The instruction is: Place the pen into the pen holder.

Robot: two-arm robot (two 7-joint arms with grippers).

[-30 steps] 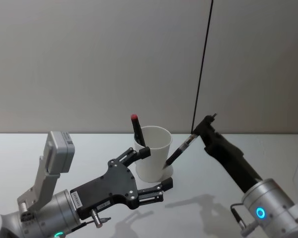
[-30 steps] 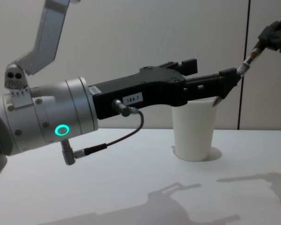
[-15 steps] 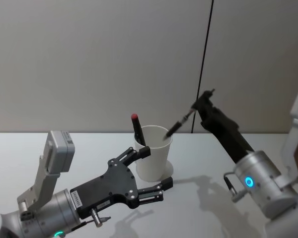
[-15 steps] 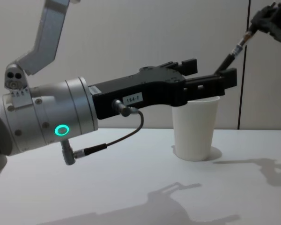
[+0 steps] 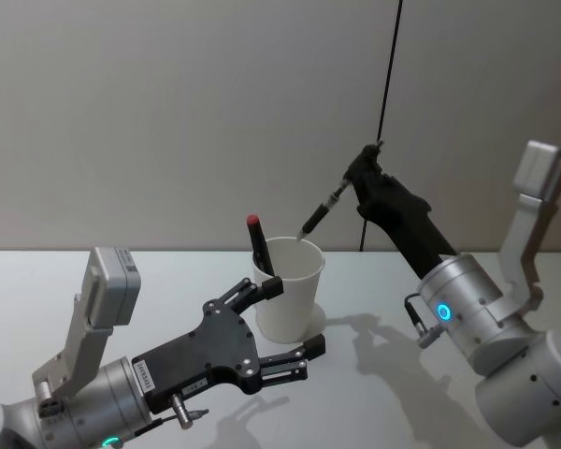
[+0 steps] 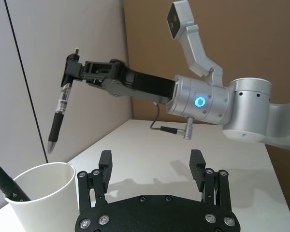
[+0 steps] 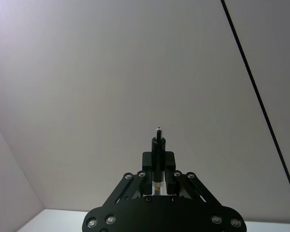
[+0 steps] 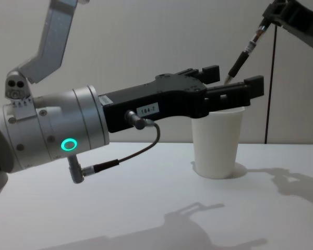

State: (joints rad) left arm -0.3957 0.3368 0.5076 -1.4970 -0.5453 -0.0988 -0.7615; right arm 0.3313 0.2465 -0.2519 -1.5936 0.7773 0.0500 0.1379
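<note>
Gripping the pen in my right hand, I held it tilted, tip just above the cup on the tabletop; my left hand sat wide open beside the cup.

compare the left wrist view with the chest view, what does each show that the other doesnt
Left wrist view alone: the red-capped marker already leaning inside the pen holder, and the right arm's lit blue ring. Chest view alone: the pen holder's base on the table, and the left arm's green ring. Both: the right hand gripping the pen tip-down above the rim, and the open left hand beside the pen holder.
</note>
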